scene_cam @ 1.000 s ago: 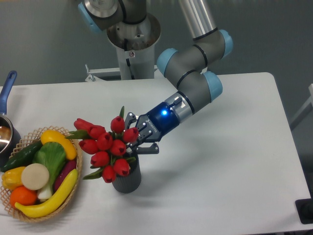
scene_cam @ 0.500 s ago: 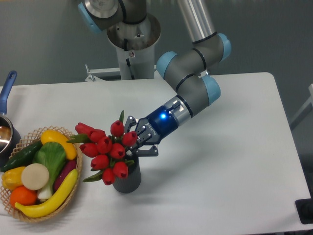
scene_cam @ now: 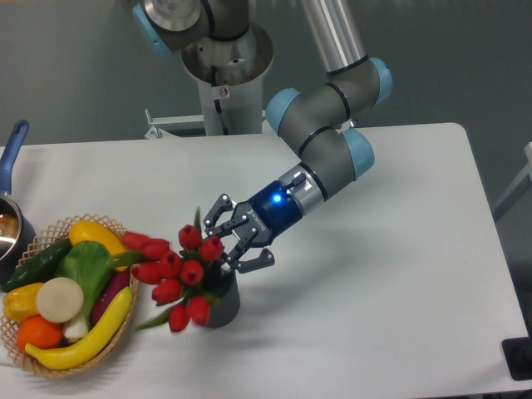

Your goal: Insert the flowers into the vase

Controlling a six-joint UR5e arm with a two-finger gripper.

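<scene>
Flowers [scene_cam: 177, 275] tipped lower toward the basket [scene_cam: 125, 328], stems in vase [scene_cam: 221, 305], blooms leaning left, end effector [scene_cam: 241, 241] now partly open

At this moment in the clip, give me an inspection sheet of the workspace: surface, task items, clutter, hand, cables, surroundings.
Surface: white table, no spills seen.
Task items: red tulips sit in the dark vase, leaning left over the basket side; vase upright.
Clutter: wicker basket of toy fruit and vegetables at left; a blue-handled pot at the far left edge, partly out of frame.
Hand: hand fingers partly open just behind the blooms, gripping nothing; blue light on at the wrist.
Cables: nothing seen.
Surroundings: arm base behind the table, grey wall, a dark object at the lower right edge, too cropped to identify.
</scene>
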